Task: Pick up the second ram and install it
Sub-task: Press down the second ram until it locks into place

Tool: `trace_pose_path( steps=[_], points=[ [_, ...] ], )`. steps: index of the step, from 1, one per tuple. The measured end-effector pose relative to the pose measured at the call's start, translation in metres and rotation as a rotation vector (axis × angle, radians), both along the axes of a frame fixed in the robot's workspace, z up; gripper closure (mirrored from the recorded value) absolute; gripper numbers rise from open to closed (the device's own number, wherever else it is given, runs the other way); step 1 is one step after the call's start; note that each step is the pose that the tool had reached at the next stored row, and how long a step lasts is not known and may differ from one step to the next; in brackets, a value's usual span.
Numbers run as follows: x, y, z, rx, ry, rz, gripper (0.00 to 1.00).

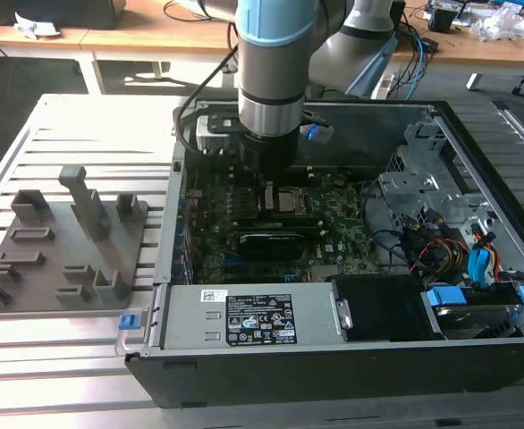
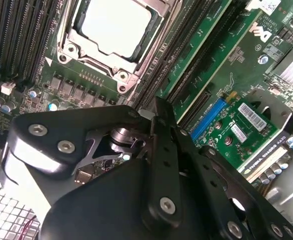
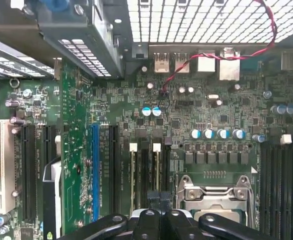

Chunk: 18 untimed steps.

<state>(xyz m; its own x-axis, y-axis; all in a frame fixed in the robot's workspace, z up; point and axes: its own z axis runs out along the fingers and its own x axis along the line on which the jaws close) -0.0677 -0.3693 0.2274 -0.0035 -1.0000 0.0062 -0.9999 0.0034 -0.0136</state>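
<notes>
Because the fingers (image 3: 154, 202) meet in a narrow wedge right over the memory slots (image 3: 145, 170), the step in hand looks like the install rather than the pick-up. In both wrist views they are drawn together, with room between them for no more than something very thin. The memory stick is not held at their tips. My judgement is that it is already standing in a slot below.

The gripper (image 1: 266, 192) hangs straight down inside the open computer case (image 1: 477, 152), low over the green board. It is just beside the square processor socket (image 3: 216, 195), on the side where the white-latched slots run toward the board's port edge. In the second wrist view the fingertip (image 2: 159, 105) lies over the long dark slots alongside the socket (image 2: 114, 30).

Well apart, on the counter (image 1: 65, 116) at the exterior view's left, sits the grey holder (image 1: 65, 241) with its upright blocks.

The next move calls for the stick to be square and parallel to its slot. It also needs a straight, even push along the stick's length, so that neither end tips and the latches can close.
</notes>
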Motion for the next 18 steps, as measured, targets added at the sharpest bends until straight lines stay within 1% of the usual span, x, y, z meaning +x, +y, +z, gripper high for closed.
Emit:
trace_pose_path(
  steps=[1,2,3,4,5,7,8,9,10,12,13,18],
  points=[
    [0.001,0.0003,0.0025,0.0024,-0.002,0.0,0.89],
    [0.003,0.0002,0.0058,0.0013,-0.0011,0.0,0.89],
    [0.004,0.0001,0.0074,0.0003,-0.0002,0.0,0.89],
    [0.009,0.0001,0.0079,0.0005,0.0013,0.0,0.89],
    [0.02,0.0004,0.0081,0.0002,0.0073,0.0,0.89],
    [0.029,0.0017,0.0081,0.0002,0.0126,0.0,0.89],
    [0.032,0.0033,0.0087,-0.0001,0.0136,0.0,0.89],
    [0.032,0.0039,0.0112,-0.0001,0.0136,0.0,0.89],
    [0.032,0.0041,0.0154,-0.0004,0.0135,0.0,0.89],
    [0.033,0.0043,0.0385,-0.0004,0.0135,0.0,0.89],
    [0.032,0.0044,0.0452,-0.0003,0.0135,0.0,0.89],
    [0.032,0.0044,0.0461,0.0001,0.0135,0.0,0.89]
  ],
)
